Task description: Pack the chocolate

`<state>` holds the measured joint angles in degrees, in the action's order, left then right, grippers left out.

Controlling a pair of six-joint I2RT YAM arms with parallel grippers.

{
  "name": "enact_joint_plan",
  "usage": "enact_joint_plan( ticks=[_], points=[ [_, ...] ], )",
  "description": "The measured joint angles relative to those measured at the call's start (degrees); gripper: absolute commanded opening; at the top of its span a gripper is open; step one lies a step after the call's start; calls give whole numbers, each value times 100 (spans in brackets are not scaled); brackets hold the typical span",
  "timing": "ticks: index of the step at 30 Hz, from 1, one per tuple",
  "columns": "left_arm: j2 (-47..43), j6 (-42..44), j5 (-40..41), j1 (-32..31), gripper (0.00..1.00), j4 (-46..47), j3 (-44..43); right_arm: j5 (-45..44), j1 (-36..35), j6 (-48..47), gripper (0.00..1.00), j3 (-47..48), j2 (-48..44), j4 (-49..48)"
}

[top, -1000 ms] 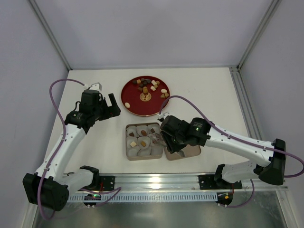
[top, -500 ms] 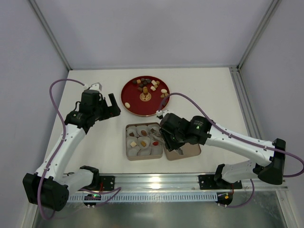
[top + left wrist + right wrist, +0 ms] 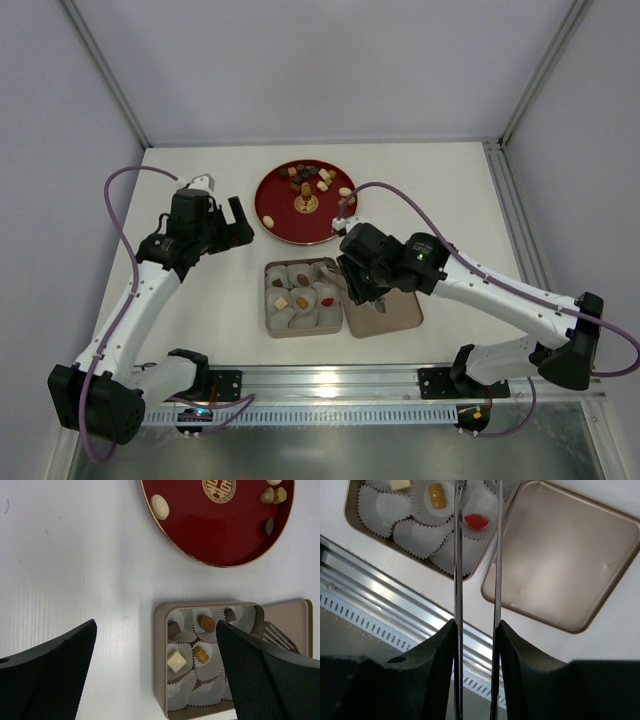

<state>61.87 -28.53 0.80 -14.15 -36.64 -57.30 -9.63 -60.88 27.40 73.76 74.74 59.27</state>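
Note:
Several chocolates (image 3: pixel 312 180) lie on a round red plate (image 3: pixel 275 212). A tan tin (image 3: pixel 270 300) lined with white paper cups holds several more: cream square (image 3: pixel 178 661), golden (image 3: pixel 201 654), tan round (image 3: pixel 206 623), and dark ones. A reddish chocolate (image 3: pixel 476 521) lies in a cup between the two open blades of the metal tongs (image 3: pixel 457 555), untouched. My right gripper (image 3: pixel 476 625) is shut on the tongs, above the tin's right edge (image 3: pixel 352 285). My left gripper (image 3: pixel 228 222) hangs open and empty left of the plate; in its wrist view (image 3: pixel 156 625) it is high above the tin.
The tin's lid (image 3: pixel 395 312) lies open side up just right of the tin, and shows in the right wrist view (image 3: pixel 560 565). An aluminium rail (image 3: pixel 330 380) runs along the near table edge. Frame posts stand at the back corners.
My right arm has risen and drawn back a little from the tin with the tongs. The reddish chocolate now lies uncovered in its cup. The left arm has not moved.

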Motion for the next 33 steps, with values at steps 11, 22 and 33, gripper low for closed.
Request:
enact_joint_plan(
  ticks=[11,22,33],
  points=[
    [0,0,-98,2,100,2,0,319,2260,-715,43,133,-28,-396],
    [2,-4,-221,4,100,7,0,901,5152,-1172,45,1132,2450,-1589],
    [2,-7,-306,4,100,24,0,750,5639,-1366,56,2549,4448,-1709]
  ],
)
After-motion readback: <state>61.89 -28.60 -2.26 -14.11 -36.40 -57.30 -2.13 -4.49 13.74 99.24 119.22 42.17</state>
